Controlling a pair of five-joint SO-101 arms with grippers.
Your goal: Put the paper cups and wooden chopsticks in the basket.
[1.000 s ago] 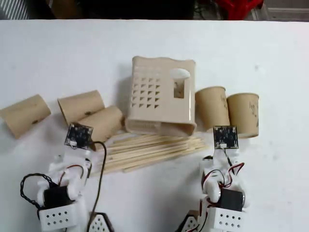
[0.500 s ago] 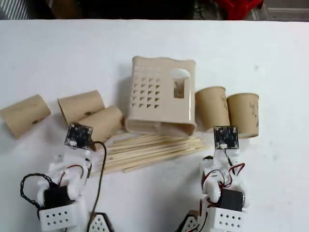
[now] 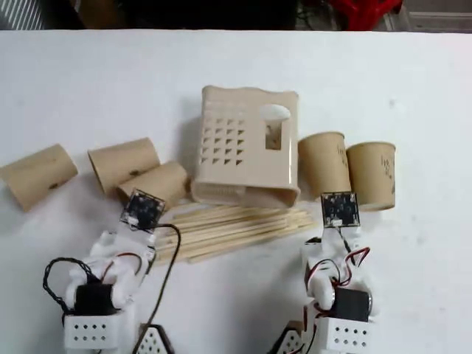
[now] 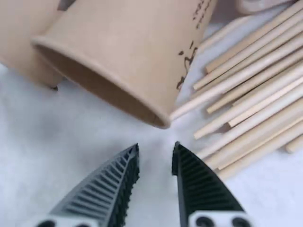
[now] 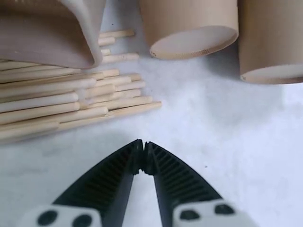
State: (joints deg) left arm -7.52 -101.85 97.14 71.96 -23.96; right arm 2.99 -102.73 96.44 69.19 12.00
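Left arm [image 3: 103,276] shifts right toward the mid-left paper cup [image 3: 166,181], left gripper [image 4: 155,158] narrowly open, right gripper [image 5: 143,151] closed; other cups [image 3: 321,164] and lower-centre chopsticks [image 3: 228,225] all lie outside the centre basket [image 3: 247,173], nothing done yet.

The paper cups [image 3: 124,162] are dull brown paper. The chopsticks [image 3: 228,225] are smooth, pale wood. The basket [image 3: 247,173] is smooth, slightly shiny plastic.
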